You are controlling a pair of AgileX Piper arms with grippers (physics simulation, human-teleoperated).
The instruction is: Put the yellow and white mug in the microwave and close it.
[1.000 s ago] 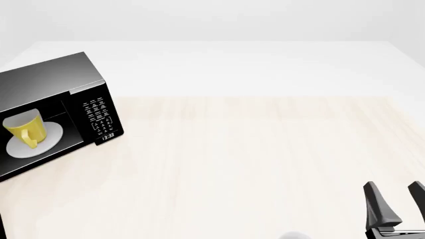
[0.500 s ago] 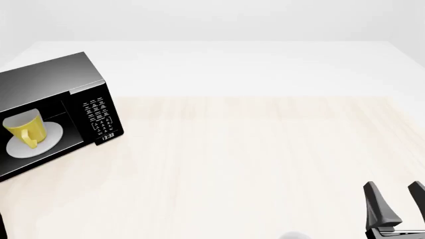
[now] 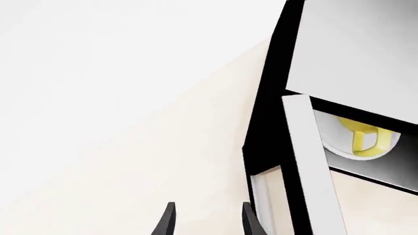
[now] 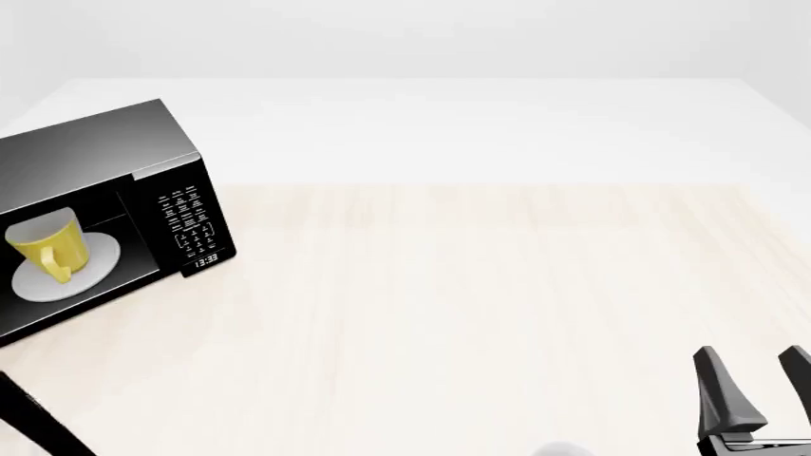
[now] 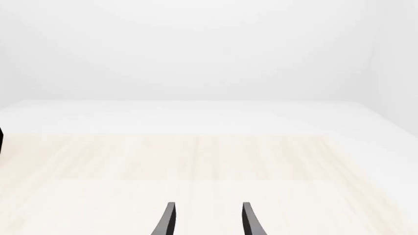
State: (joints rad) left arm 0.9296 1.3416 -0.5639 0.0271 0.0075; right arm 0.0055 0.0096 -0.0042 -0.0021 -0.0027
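A: How many things are there?

B: One microwave, one yellow and white mug, two grippers.

A: Anything cut off?

B: The microwave's left side runs out of the front view. Its open door shows edge-on from the left wrist.

A: And the mug?

B: Upright on the turntable plate inside, handle facing the opening.

A: The grippers?

B: Left gripper and right gripper both spread, empty, over the tabletop.
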